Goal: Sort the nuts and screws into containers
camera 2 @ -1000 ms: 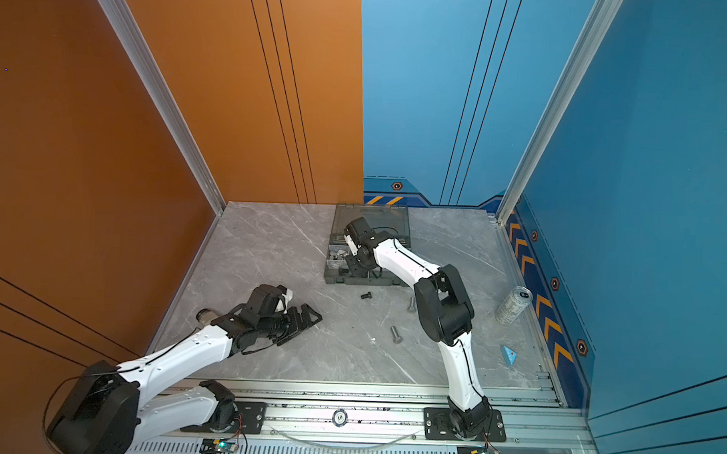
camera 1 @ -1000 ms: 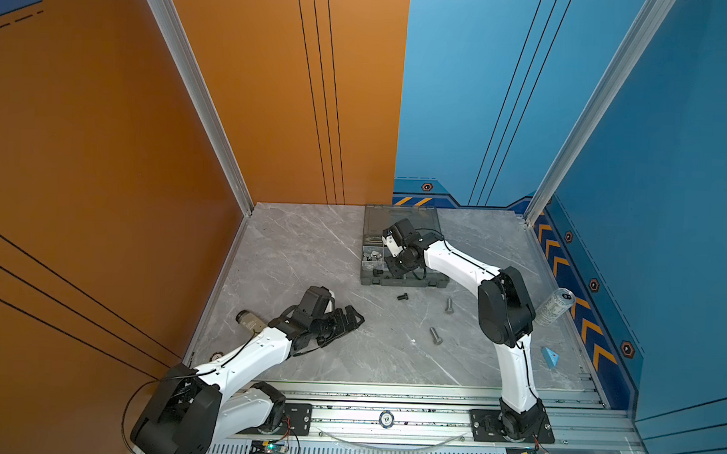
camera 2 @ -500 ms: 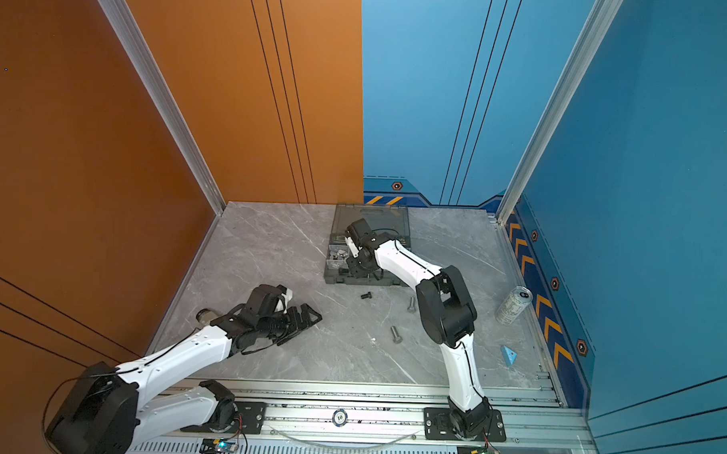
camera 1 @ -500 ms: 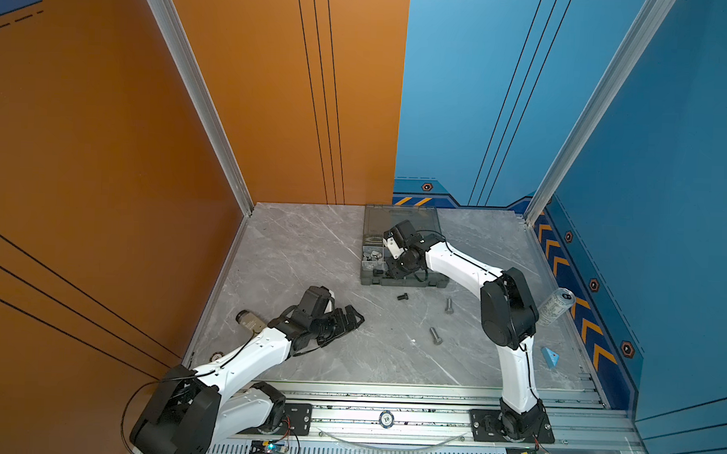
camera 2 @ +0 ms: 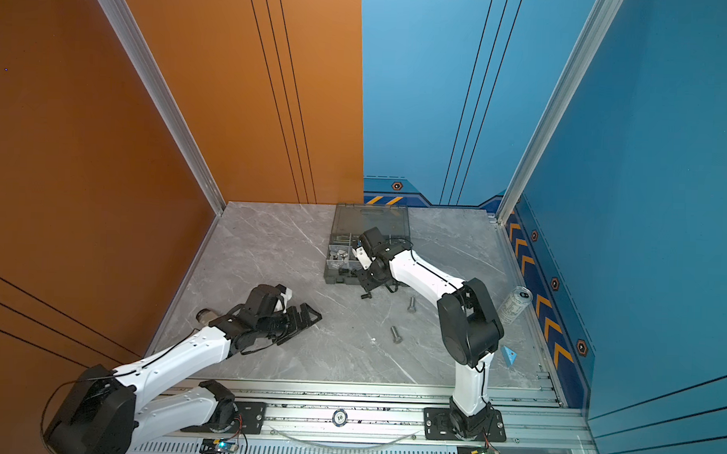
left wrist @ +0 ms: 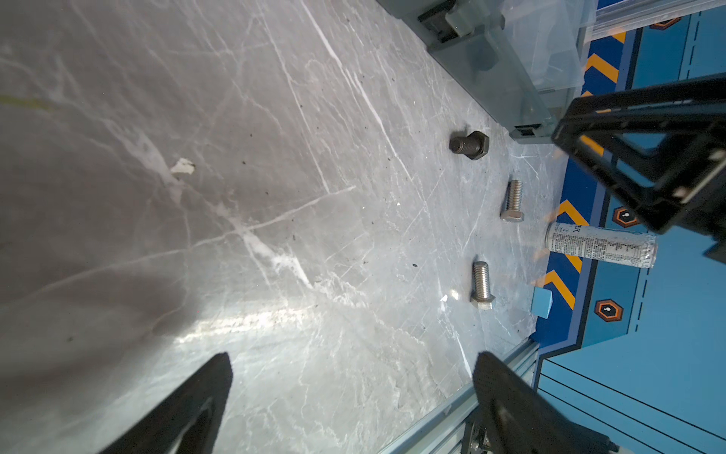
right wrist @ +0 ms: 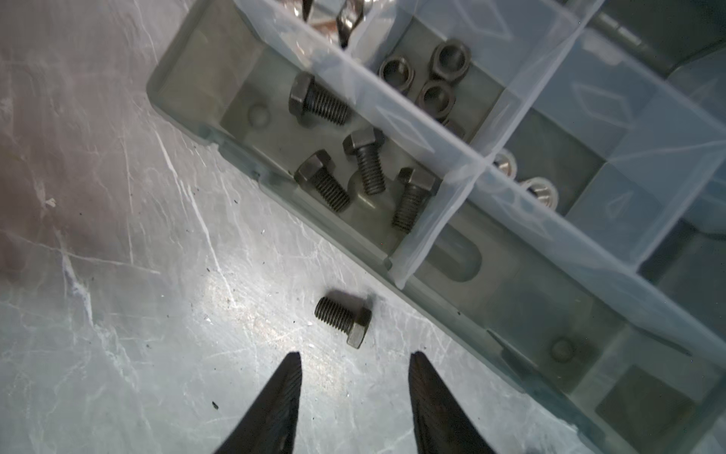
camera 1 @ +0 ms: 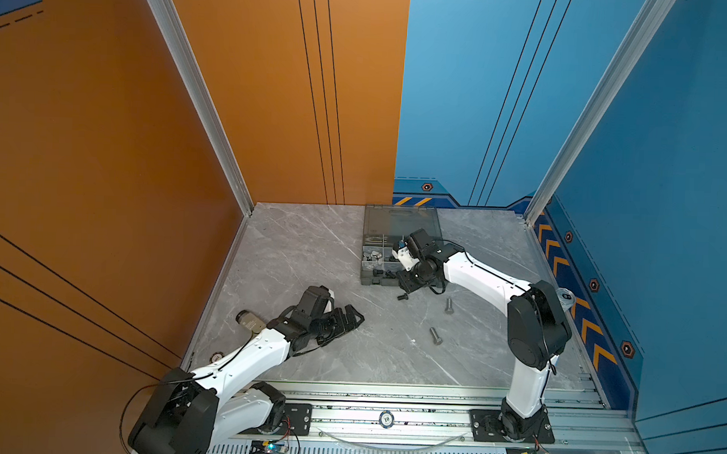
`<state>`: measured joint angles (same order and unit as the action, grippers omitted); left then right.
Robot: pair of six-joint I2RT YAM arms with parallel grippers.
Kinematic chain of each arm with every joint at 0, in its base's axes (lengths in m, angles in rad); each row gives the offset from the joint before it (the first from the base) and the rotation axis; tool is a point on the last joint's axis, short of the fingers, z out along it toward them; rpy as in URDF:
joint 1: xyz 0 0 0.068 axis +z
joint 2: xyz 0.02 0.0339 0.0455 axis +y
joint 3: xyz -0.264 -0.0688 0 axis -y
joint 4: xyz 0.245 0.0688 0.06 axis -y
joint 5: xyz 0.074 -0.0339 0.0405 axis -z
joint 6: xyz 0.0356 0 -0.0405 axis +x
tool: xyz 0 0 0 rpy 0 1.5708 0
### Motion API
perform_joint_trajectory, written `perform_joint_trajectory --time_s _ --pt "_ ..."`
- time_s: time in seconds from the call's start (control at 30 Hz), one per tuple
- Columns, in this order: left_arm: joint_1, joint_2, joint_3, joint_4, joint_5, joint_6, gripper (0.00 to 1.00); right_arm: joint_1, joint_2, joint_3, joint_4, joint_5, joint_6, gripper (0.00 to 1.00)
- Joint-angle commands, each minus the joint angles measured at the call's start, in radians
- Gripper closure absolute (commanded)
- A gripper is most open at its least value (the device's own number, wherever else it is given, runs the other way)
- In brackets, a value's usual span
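The grey organizer box [camera 1: 370, 280] [camera 2: 334, 279] lies open at the back of the table. My right gripper [camera 1: 407, 285] [camera 2: 368, 283] [right wrist: 355, 355] hangs open and empty just past the box's front wall. One black screw [camera 1: 401, 297] [right wrist: 345, 321] lies on the table in front of its fingertips. Several black screws [right wrist: 363, 165] lie in the nearest compartment, with black nuts [right wrist: 434, 96] and silver nuts [right wrist: 539, 189] in the compartments behind. Two silver screws [camera 1: 449, 306] [camera 1: 434, 335] lie on the table nearer the front. My left gripper [camera 1: 352, 318] [left wrist: 351, 359] rests open and empty at the left.
A silver drink can [camera 2: 515, 305] [left wrist: 601, 245] stands by the right wall, with a small blue wedge [camera 2: 509, 355] in front of it. The box's lid [camera 1: 401, 221] lies flat towards the back wall. A poker chip [camera 1: 386, 419] sits on the front rail.
My right gripper's jaws have parted from nearly shut to open, and the wrist has shifted slightly at the box's front edge. The left arm has not moved.
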<state>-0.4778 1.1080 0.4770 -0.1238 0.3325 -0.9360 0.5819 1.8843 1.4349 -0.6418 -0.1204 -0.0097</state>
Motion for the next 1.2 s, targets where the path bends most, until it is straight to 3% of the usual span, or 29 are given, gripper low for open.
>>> perform_joint_trajectory --time_s 0.0,0.43,1.17 --pt "0.014 -0.023 -0.017 -0.025 -0.009 0.013 0.02 -0.004 -0.017 -0.044 0.036 -0.056 0.03 0.52" --pt "0.031 -0.033 -0.032 -0.025 0.001 0.016 0.02 -0.008 0.024 -0.112 0.184 -0.094 0.142 0.52" --pt "0.049 -0.039 -0.037 -0.033 0.006 0.019 0.02 -0.01 0.08 -0.176 0.255 -0.088 0.177 0.53"
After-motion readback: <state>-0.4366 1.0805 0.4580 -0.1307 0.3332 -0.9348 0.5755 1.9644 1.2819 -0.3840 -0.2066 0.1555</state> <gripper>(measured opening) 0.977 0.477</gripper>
